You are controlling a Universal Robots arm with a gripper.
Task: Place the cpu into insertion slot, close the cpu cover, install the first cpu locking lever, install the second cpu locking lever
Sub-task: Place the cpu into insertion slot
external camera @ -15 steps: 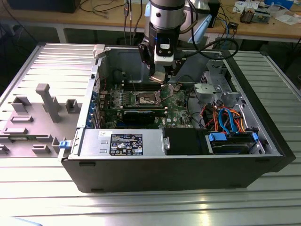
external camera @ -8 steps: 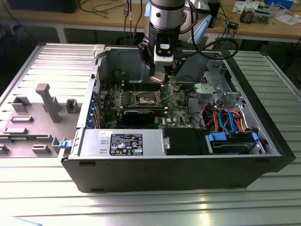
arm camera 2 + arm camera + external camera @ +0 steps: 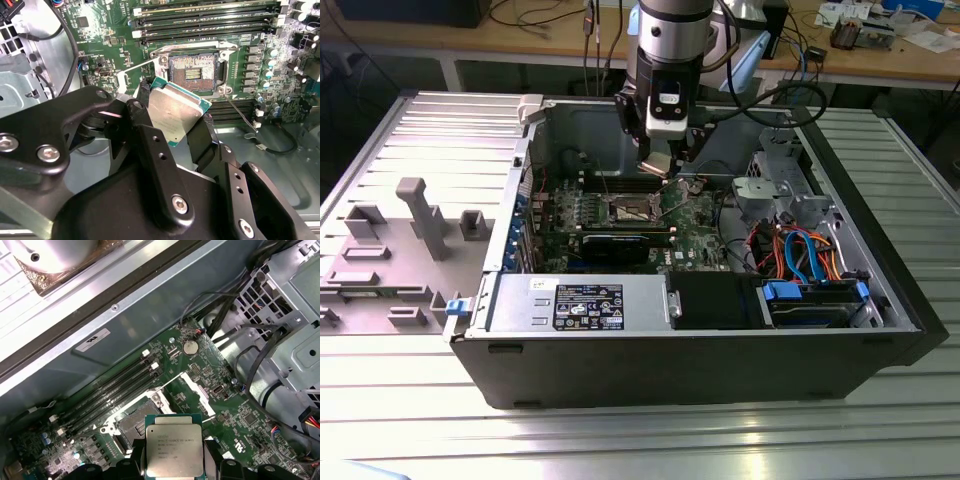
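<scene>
- Exterior view: the gripper (image 3: 660,168) is hanging inside the open computer case (image 3: 880,300), above the motherboard (image 3: 700,215). The insertion slot (image 3: 632,210) is lying below the fingertips and a little off to one side.
- Second wrist view: the gripper (image 3: 175,122) is clamping the cpu (image 3: 177,107) between its two black fingers (image 3: 145,130), which are pressing on opposite edges. The chip is riding above the board, apart from the insertion slot (image 3: 192,74), which is sitting just ahead of the fingertips with its dark centre bare inside a shiny rim. Judging by its thinness, the chip is probably light and stiff. Its smooth metal top looks slippery, so the side edges are likely the safest hold. The underside and the socket contacts are probably delicate, so a skewed or forced landing could damage them.
- First wrist view: the cpu (image 3: 174,445) is showing as a flat square with a dull silver-grey top, faint print and a thin green border. The fingers (image 3: 210,455) are flanking it on both sides. The insertion slot (image 3: 136,422) is lying just beyond the chip, not touching it. Beside the slot, the cpu cover (image 3: 197,390) appears to be standing swung open, leaving the socket uncovered.
</scene>
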